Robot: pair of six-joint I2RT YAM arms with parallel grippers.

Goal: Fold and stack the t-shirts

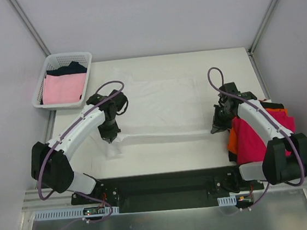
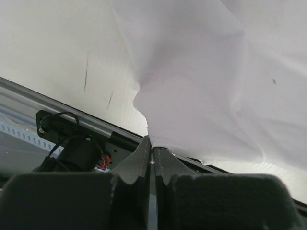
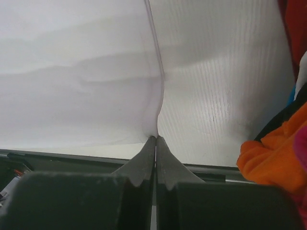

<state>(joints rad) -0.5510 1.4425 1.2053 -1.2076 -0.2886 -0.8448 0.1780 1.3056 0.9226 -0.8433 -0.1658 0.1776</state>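
White soft-cloth t-shirt (image 1: 163, 100): spread flat mid-table, near hem raised and pulled taut between its two pinched corners. Magenta-red shirt (image 1: 249, 138) lies crumpled over orange shirt (image 1: 231, 140) at the right edge. Pale pink shirt (image 1: 62, 87) is folded, partly on dark navy shirt (image 1: 72, 68), in white plastic lattice basket (image 1: 69, 54), far left.

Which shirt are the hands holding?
The white t-shirt, spread mid-table. The magenta and orange shirts sit piled at right; the pink one lies in the basket.
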